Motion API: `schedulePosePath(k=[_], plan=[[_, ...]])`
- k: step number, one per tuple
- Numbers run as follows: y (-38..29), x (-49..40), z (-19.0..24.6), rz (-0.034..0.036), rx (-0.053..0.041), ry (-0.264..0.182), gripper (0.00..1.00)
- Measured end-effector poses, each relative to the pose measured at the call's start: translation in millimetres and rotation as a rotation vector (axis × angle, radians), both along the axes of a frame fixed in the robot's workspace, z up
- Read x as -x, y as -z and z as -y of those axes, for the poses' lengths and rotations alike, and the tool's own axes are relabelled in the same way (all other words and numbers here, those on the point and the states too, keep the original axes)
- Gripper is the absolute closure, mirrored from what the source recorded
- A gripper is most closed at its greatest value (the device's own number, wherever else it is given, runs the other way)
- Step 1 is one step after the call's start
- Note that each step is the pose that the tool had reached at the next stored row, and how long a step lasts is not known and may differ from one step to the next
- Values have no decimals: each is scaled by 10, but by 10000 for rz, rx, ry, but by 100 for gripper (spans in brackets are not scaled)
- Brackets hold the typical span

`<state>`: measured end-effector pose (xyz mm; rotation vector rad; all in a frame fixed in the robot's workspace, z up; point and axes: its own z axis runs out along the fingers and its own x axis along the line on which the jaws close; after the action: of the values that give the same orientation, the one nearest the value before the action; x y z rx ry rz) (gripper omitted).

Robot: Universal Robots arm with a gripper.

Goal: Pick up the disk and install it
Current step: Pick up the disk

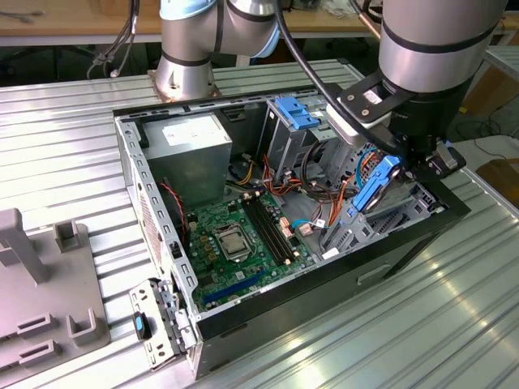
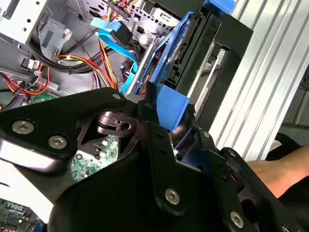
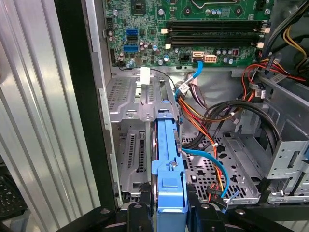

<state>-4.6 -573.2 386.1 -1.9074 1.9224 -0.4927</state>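
The disk (image 1: 375, 190), a grey drive in a bright blue carrier, hangs tilted at the computer case's end on the exterior view's right. My gripper (image 1: 403, 164) is shut on its upper end. In the second wrist view the black fingers (image 2: 157, 140) clamp the blue tab of the disk (image 2: 186, 53). In the first wrist view the disk (image 3: 167, 150) runs edge-on from my gripper (image 3: 170, 209) down into the grey metal drive cage (image 3: 128, 145), its far end at the cage's top bar. How deep it sits is hidden.
The open case (image 1: 130, 150) holds a green motherboard (image 1: 235, 243), a grey power supply box (image 1: 193, 154), a paler blue latch (image 1: 296, 113) and orange and blue cables (image 3: 207, 159) beside the cage. A grey fixture (image 1: 40, 284) stands at the exterior view's left. A person's hand (image 2: 285, 169) rests nearby.
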Motion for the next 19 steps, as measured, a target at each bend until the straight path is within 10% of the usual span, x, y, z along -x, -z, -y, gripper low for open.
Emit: schedulePosePath(k=[13, 19], plan=[[236, 0, 28, 0, -144, 0, 63], [245, -1, 33, 0, -151, 0, 63]])
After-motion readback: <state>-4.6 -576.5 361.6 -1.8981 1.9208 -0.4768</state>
